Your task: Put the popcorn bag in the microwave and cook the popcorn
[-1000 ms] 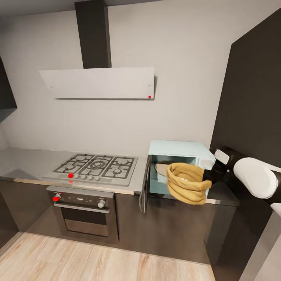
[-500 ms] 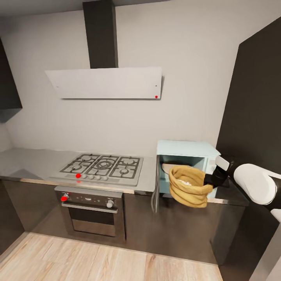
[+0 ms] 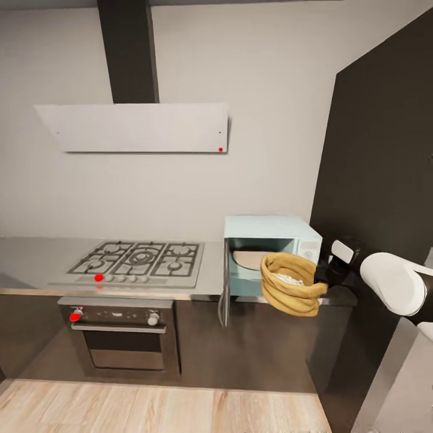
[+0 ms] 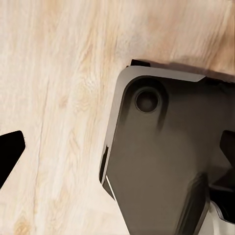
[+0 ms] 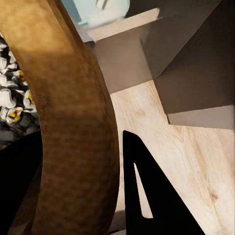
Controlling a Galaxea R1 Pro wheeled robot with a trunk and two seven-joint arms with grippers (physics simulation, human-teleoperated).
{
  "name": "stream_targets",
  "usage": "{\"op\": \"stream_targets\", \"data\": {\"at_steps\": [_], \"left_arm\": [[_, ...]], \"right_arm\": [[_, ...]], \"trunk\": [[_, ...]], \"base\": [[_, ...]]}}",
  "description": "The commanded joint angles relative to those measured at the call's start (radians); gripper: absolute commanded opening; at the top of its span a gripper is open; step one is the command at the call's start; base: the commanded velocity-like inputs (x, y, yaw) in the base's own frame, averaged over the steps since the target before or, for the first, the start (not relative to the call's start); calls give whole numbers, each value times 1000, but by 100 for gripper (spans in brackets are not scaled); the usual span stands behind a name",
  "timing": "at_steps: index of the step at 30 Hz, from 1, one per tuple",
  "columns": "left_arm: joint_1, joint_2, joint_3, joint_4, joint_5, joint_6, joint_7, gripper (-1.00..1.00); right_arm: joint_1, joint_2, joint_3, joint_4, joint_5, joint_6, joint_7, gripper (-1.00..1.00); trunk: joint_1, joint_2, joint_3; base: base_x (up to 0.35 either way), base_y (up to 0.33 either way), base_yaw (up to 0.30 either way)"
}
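Observation:
The golden-tan popcorn bag (image 3: 293,293) hangs in the air just in front of the pale-blue microwave (image 3: 270,231), low and to the right of its open cavity. My right gripper (image 3: 319,276) is shut on the bag's right rim. Pale popcorn (image 3: 287,278) shows through the bag's mouth. The microwave door (image 3: 225,296) stands swung open, edge-on, at the left. In the right wrist view, the tan bag rim (image 5: 73,122) sits between my black fingers (image 5: 147,200), with popcorn (image 5: 9,100) inside. My left gripper (image 4: 117,152) hangs open over the wood floor.
The grey countertop (image 3: 30,258) carries a gas hob (image 3: 135,261), with a black built-in oven (image 3: 120,337) below and a white hood (image 3: 132,126) above. A tall dark cabinet (image 3: 379,180) stands close on the microwave's right. My dark base (image 4: 161,161) sits under the left arm.
The head view has swung, shifting the whole kitchen to the left. The bag stays held in front of the open microwave, sitting a little further right against it.

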Motion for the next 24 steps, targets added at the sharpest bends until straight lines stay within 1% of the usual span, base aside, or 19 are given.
{"op": "stream_targets", "data": {"at_steps": [1,6,13,21,24], "left_arm": [[0,0,3,-1,0,-1,0,100],[0,1,2,0,0,-1,0,100],[0,1,2,0,0,-1,0,100],[0,1,2,1,0,-1,0,100],[0,1,3,1,0,-1,0,100]], "right_arm": [[-2,0,-9,2,2,0,-8,-100],[-2,0,-9,2,2,0,-7,-100],[-2,0,-9,2,2,0,-7,-100],[-2,0,-9,2,2,0,-7,-100],[-2,0,-9,2,2,0,-7,-100]], "trunk": [[0,-1,-1],[0,-1,-1],[0,-1,-1],[0,-1,-1],[0,-1,-1]], "base": [[28,194,-87],[149,196,-23],[43,23,-1],[305,0,0],[121,0,0]]}}
